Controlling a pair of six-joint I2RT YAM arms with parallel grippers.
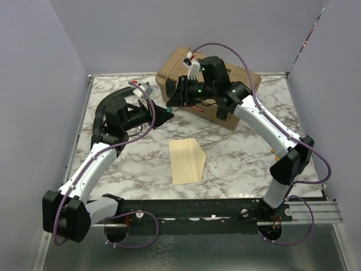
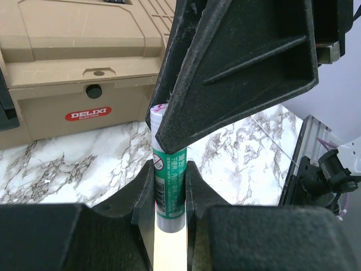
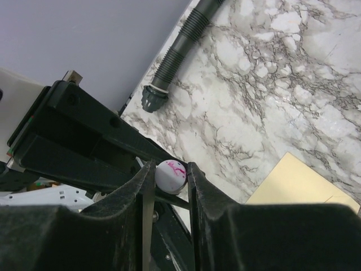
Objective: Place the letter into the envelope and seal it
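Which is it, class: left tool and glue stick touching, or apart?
Touching. In the left wrist view, the left tool has its fingers pressed against both sides of the glue stick.

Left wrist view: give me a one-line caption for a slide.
Left gripper clamps a green-labelled glue stick while the right gripper grips its cap, tan toolbox behind.

A tan toolbox point(image 1: 169, 70) is set at the far side of a marble-patterned table point(image 1: 237, 158). On its front face a red DELIXI label point(image 2: 88, 114) is fitted, with a round black knob point(image 2: 94, 90) just above it. A glue stick point(image 2: 169, 192) is seen in front of the toolbox, carrying a green printed wrapper and a barcode. Its white end is marked with pink smears. The table is enclosed by plain pale walls point(image 1: 34, 68), and an aluminium rail point(image 1: 316, 212) is mounted along the near edge.
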